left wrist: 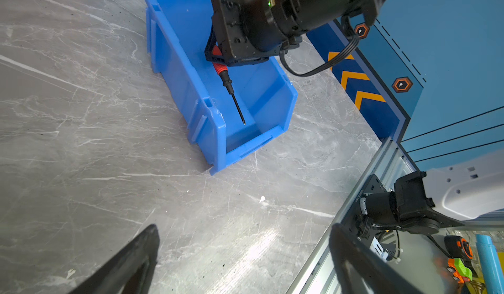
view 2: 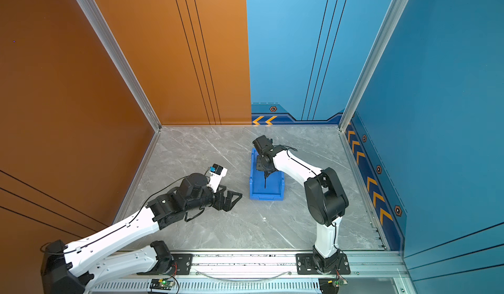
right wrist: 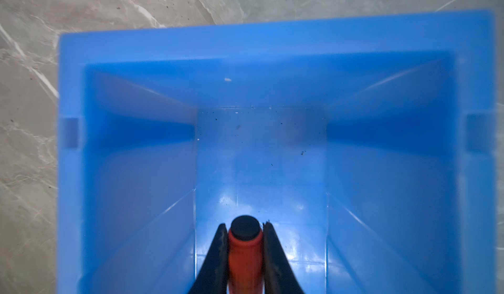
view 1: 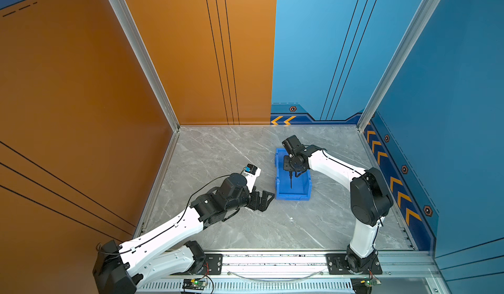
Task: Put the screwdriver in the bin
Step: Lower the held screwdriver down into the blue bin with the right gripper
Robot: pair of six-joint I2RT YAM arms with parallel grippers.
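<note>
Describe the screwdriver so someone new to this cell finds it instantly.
On the grey marble tabletop sits one blue bin, right of centre in both top views. The right end effector hangs over it, shut on the screwdriver. Nothing else there is as slim: orange-red handle, black collar, thin black shaft sticking out over the bin.

Both top views: screwdriver (view 1: 291, 182) handle hidden under right gripper (view 1: 292, 173). Right wrist: shaft unseen, bin (right wrist: 272, 41) rim blurred, cropped. Left gripper (left wrist: 244, 227) fingers cropped.

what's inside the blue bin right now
The screwdriver, gripped by the right end effector, angles down into the bin. Otherwise only dark specks show on its floor. The patch beneath the end effector is covered.
</note>
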